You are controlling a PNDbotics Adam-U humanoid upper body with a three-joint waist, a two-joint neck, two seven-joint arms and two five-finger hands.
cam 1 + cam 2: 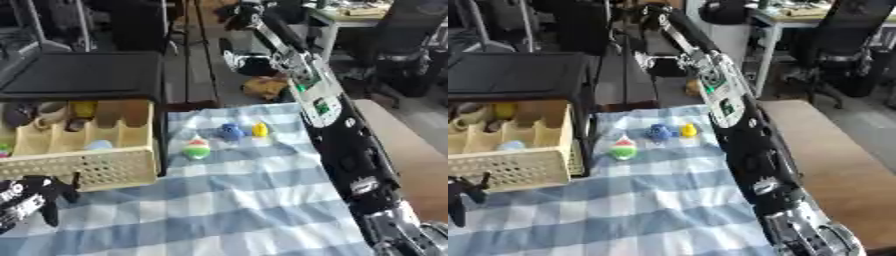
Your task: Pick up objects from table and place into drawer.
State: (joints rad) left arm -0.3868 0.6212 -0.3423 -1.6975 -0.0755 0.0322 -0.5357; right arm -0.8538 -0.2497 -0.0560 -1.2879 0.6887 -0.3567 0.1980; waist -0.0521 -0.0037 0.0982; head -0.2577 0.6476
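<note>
The robot's left hand (31, 200) shows at the lower left corner, over the checked cloth (236, 210) and just in front of the drawer (83, 170). Its dark fingers are spread and relaxed, grasping nothing. The right hand (820, 240) is raised at the top middle of the view, beyond the far edge of the cloth; its fingers are open and hold nothing. Its long black forearm runs up the right side of the cloth.

On the counter three small objects lie in a loose row at the far part of the cloth: a rounded toy with white, red and green bands (197, 148), a blue object (230, 132) and a yellow one (260, 130). All are untouched and apart from both hands. The banded toy lies nearest the drawer, just beside its right wall. The drawer, a pale basket with dividers, already holds a few small items.

From the left hand the objects lie forward and to the right, past the drawer's front corner. That hand seems the nearer to the banded toy and to the drawer, so it looks best placed for the first pick. None of the objects shows a clear long axis.
</note>
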